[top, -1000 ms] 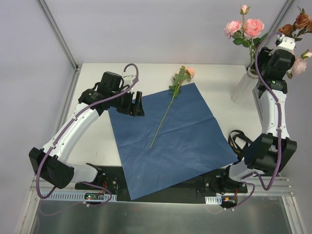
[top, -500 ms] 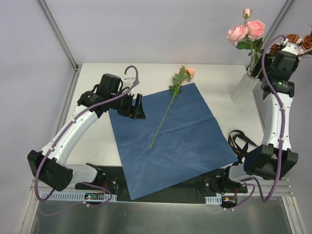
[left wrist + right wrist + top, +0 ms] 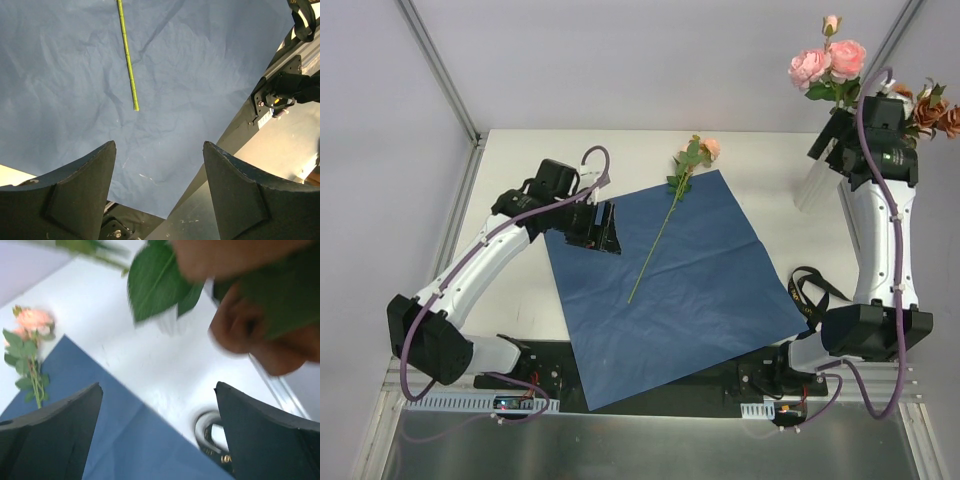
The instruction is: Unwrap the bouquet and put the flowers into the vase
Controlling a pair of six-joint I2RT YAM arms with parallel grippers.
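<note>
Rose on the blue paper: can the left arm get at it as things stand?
Probably yes. The left claw hangs open over the paper's left corner, and the rose lies alone on the sheet with nothing between them.

The blue paper sheet (image 3: 670, 290) lies flat across the middle of the bench (image 3: 770, 170), crossed only by the single rose (image 3: 670, 215) on its far half, leaving its near and right parts open from above. At the far right corner the vase (image 3: 817, 185), its flowers (image 3: 825, 62) and the upright right arm (image 3: 880, 230) crowd together, with leaves and a bloom close before the right end effector (image 3: 157, 386). A black ribbon (image 3: 810, 290) lies by that arm's base.
</note>
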